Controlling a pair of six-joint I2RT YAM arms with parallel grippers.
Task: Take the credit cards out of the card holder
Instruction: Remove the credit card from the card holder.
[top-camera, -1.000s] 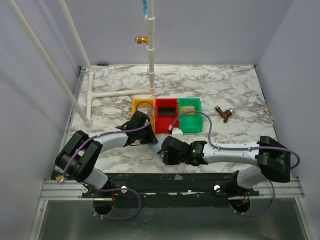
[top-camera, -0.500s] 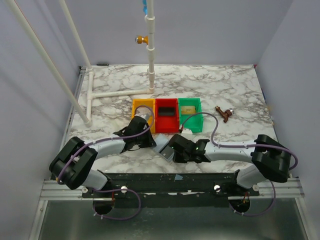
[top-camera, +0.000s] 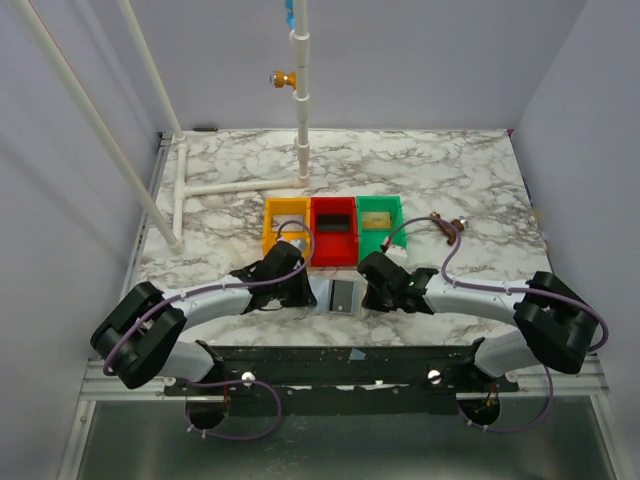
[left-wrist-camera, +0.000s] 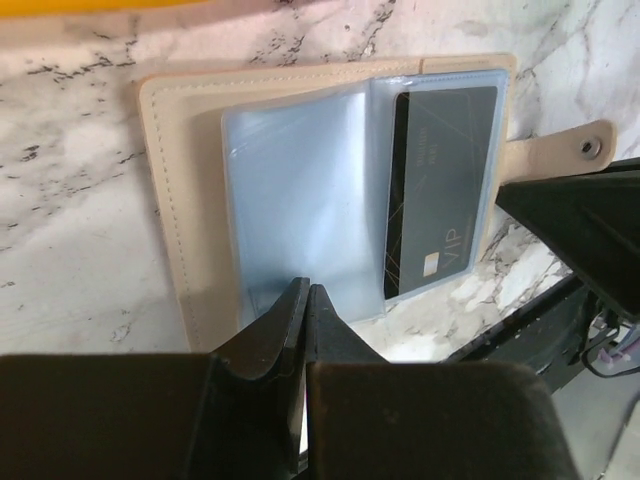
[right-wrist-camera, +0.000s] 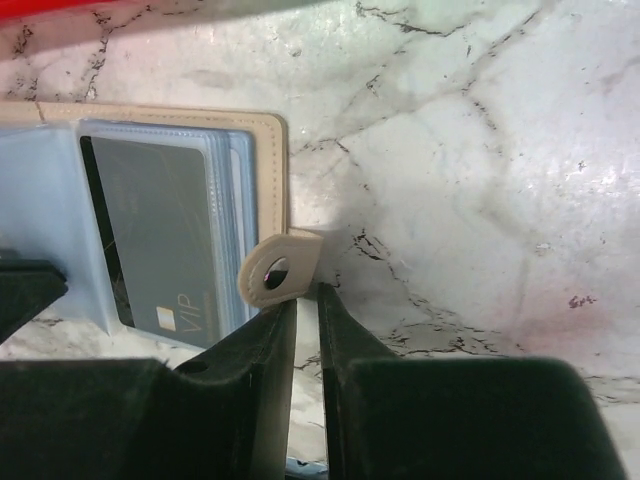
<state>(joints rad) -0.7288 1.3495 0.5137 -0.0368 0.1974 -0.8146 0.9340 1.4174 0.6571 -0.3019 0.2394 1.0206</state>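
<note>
Surface (top-camera: 450, 170): white-grey marble, enclosed by pale lilac walls; white pipes (top-camera: 302, 110) are seen at the far side.
Trays: a yellow tray (top-camera: 268, 225), a red tray (top-camera: 333, 201) and a green tray (top-camera: 380, 199) are set in a row just beyond both pincers.
Holder (top-camera: 343, 296): laid open and flat between the two pincers, lining up, at the near edge of the surface. Clear sleeves are spread over its beige inside.
Card (left-wrist-camera: 440, 190): one dark card marked "VIP" is seen inside the sleeve on the right pincer's side of the holder, ahead and to the right of the left pincer's tips.
Left pincer (left-wrist-camera: 305, 292): closed, fingers pressed together, the tips set at the near edge of the empty sleeve. Whether the sleeve is pinched cannot be told.
Right pincer (right-wrist-camera: 303, 300): closed to a thin slit, with nothing seen between the fingers.
Tab (right-wrist-camera: 278, 272): the beige snap tab is found at the right pincer's tips, lying against its left finger, with the holder's edge just beyond and to the left.
</note>
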